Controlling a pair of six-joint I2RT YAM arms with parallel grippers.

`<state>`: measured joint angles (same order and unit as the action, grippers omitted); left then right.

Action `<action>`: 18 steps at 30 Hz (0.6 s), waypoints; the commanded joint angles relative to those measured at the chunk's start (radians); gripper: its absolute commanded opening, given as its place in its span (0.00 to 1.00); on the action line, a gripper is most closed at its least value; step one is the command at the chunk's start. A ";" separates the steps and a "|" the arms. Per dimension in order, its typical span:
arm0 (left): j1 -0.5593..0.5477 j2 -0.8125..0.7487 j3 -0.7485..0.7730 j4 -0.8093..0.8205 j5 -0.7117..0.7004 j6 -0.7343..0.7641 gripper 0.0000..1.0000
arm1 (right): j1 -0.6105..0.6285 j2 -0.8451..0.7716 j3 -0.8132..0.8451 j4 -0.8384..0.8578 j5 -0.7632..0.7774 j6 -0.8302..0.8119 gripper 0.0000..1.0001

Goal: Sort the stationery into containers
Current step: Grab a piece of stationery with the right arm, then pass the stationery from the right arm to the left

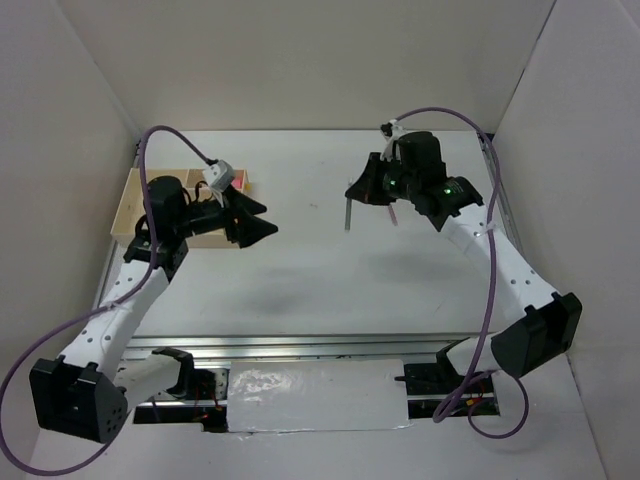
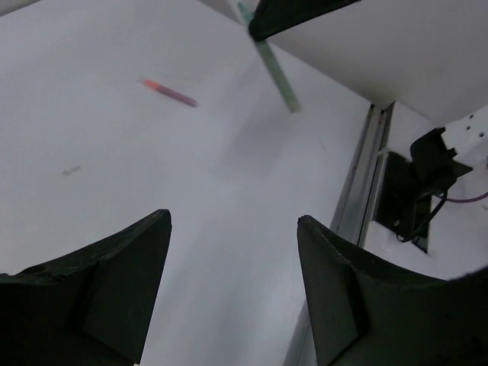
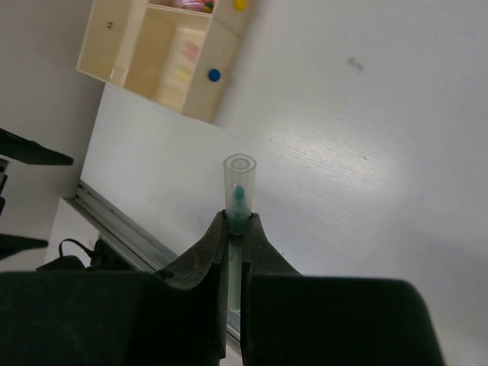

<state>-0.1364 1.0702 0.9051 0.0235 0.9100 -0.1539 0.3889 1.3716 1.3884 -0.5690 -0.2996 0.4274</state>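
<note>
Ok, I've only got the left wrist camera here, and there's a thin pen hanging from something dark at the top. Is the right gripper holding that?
Observer: Yes. In the right wrist view the right gripper is shut on the clear pen, whose end pokes out past the fingertips.
Operator: And where's the tray? I can't see it.
Observer: From the top view, the wooden tray sits just left of the open left gripper, partly under that arm.
Operator: Anything in it?
Observer: A pink item lies in one compartment, cut off by the edge of the right wrist view.
</note>
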 commanded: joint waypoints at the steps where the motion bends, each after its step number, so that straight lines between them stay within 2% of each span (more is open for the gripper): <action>1: -0.116 -0.006 0.028 0.199 -0.055 -0.263 0.79 | 0.060 0.047 0.032 0.043 0.007 0.034 0.00; 2: -0.167 0.014 0.037 0.211 -0.101 -0.295 0.78 | 0.074 0.049 0.040 0.067 0.007 0.040 0.00; 6: -0.219 0.059 0.029 0.277 -0.175 -0.393 0.78 | 0.145 0.058 0.069 0.081 0.011 0.062 0.00; 10: -0.252 0.096 0.015 0.325 -0.178 -0.426 0.78 | 0.186 0.067 0.092 0.089 -0.006 0.086 0.00; 18: -0.279 0.155 0.009 0.320 -0.207 -0.475 0.78 | 0.244 0.098 0.149 0.078 -0.036 0.117 0.00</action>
<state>-0.4088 1.2179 0.9112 0.2756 0.7200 -0.5793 0.6079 1.4647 1.4799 -0.5304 -0.3187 0.5220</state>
